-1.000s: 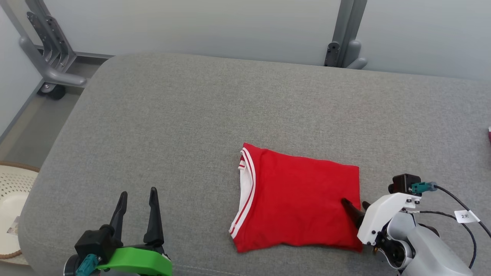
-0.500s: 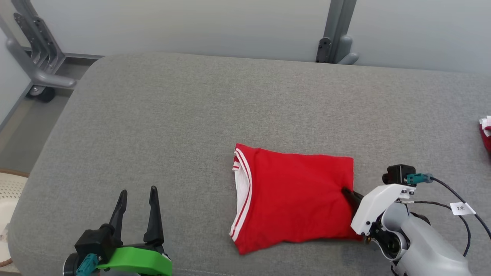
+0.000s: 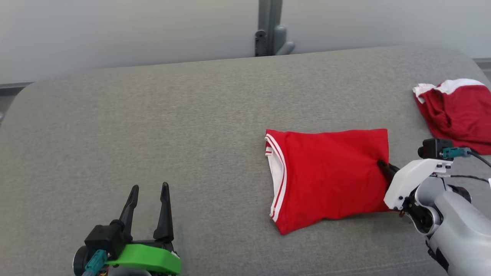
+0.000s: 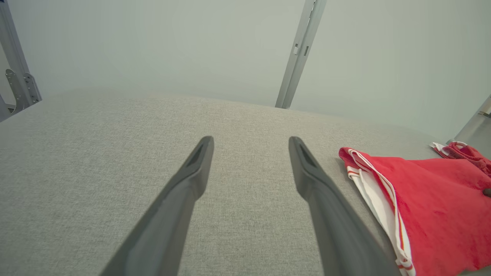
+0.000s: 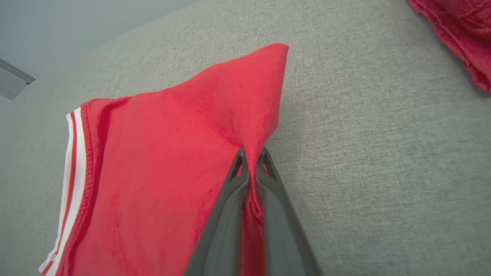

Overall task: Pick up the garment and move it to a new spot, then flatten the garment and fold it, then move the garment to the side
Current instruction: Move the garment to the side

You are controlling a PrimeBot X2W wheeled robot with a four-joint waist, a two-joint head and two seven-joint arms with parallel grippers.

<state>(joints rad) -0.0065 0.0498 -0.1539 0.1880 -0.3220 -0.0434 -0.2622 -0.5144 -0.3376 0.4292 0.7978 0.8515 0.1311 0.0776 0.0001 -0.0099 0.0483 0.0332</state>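
Observation:
The folded red garment (image 3: pixel 326 176) with white-striped trim lies on the grey cushion (image 3: pixel 172 126), right of centre. My right gripper (image 3: pixel 383 168) is shut on its right edge, and the cloth is pinched between the two dark fingers (image 5: pixel 251 161). The garment (image 5: pixel 153 161) tents up slightly at the pinch. At the lower left, my left gripper (image 3: pixel 149 191) is open and holds nothing. It hovers above bare cushion, well left of the garment (image 4: pixel 422 199).
A second crumpled red and white garment (image 3: pixel 456 111) lies near the cushion's far right corner, and its edge (image 5: pixel 456 34) shows in the right wrist view. A grey metal post (image 3: pixel 270 27) stands behind the cushion against the pale wall.
The head camera has swung right, bringing the second garment into view. My right gripper has closed on the garment's right edge and has raised it slightly. The left gripper has shifted and turned a little.

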